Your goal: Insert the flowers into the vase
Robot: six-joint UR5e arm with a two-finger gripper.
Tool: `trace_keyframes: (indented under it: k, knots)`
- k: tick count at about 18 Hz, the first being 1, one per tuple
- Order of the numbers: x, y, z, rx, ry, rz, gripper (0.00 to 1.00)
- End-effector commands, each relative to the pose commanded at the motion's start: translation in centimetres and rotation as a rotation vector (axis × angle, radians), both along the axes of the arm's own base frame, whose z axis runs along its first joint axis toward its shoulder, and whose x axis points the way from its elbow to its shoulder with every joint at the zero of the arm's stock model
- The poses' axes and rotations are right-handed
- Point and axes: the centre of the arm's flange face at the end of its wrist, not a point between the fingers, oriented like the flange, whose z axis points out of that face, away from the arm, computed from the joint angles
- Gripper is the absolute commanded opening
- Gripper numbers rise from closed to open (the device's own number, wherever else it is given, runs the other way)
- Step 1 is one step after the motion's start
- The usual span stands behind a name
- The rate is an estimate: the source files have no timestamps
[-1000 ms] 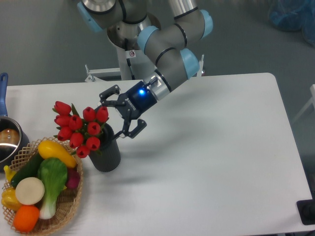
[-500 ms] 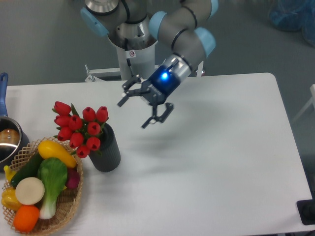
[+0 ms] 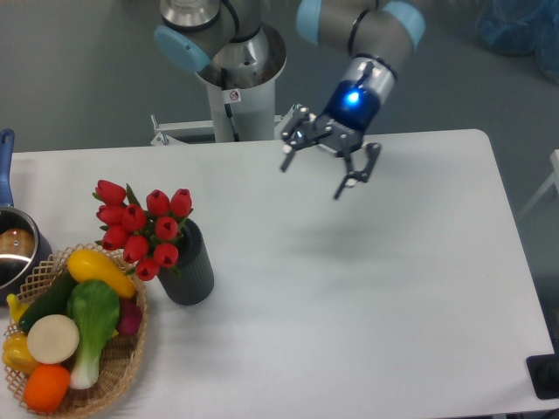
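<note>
Camera view puts my claw (image 3: 320, 169) in the upper middle of the frame, above the table (image 3: 393, 288), its fingers spread wide and holding nothing.

The flowers (image 3: 141, 227) are at the left, stems down in the vase (image 3: 189, 271), heads leaning out to the upper left over its rim. The vase stands just beside the basket (image 3: 131, 362) in the lower left corner; I cannot tell if they touch. A pot (image 3: 13, 249) shows at the left edge. From how things lie, I judge the task done.

I reckon the bunch is light and top-heavy, with soft heads that would crush or splay under my fingers. If I had to reseat it, I would pinch the stems just under the heads, not the blooms. The ribbed vase looks stiff and should grip well around its body, though a sideways nudge could tip it.
</note>
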Motion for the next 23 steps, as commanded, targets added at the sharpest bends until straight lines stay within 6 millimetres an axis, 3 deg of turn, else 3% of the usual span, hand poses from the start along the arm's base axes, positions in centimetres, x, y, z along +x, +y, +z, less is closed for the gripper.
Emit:
trace_keyframes:
  k: [6, 14, 21, 23]
  knots:
    - [-3.3, -2.5, 1.1, -0.353, 0.112, 0.087, 1.0]
    - [-8.4, -4.6, 2.5, -0.699, 0.197, 0.173, 1.0]
    - [-11.0, -0.1, 2.4, -0.956, 0.256, 0.108, 1.0]
    - [-11.8, 2.7, 2.8, -1.047, 0.261, 0.052, 1.0]
